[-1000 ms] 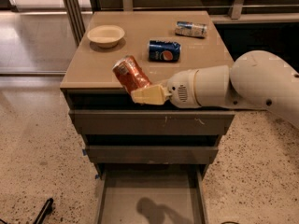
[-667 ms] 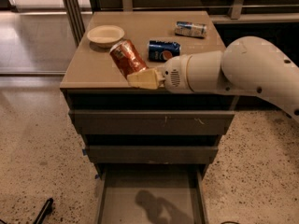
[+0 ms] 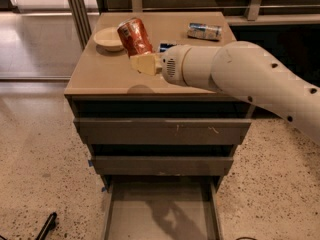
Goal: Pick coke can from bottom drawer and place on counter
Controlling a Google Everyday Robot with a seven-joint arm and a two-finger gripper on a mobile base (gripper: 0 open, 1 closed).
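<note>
txt: none legible | coke can [image 3: 135,35] label: unreadable | gripper [image 3: 141,60] above counter [image 3: 100,79], holding coke can

The coke can [image 3: 134,35], red-orange with a silvery rim, is tilted with its top leaning left and away, and it is held clear of the counter [image 3: 100,76]. The gripper [image 3: 142,61] clamps its lower end (closed tight around the base) above the front part of the counter. That counter is a smooth tan square with a lighter edge. The bottom drawer [image 3: 159,211], lowest of three, stands pulled out, a shallow grey-brown tray with a shadow lying on its floor.
</note>
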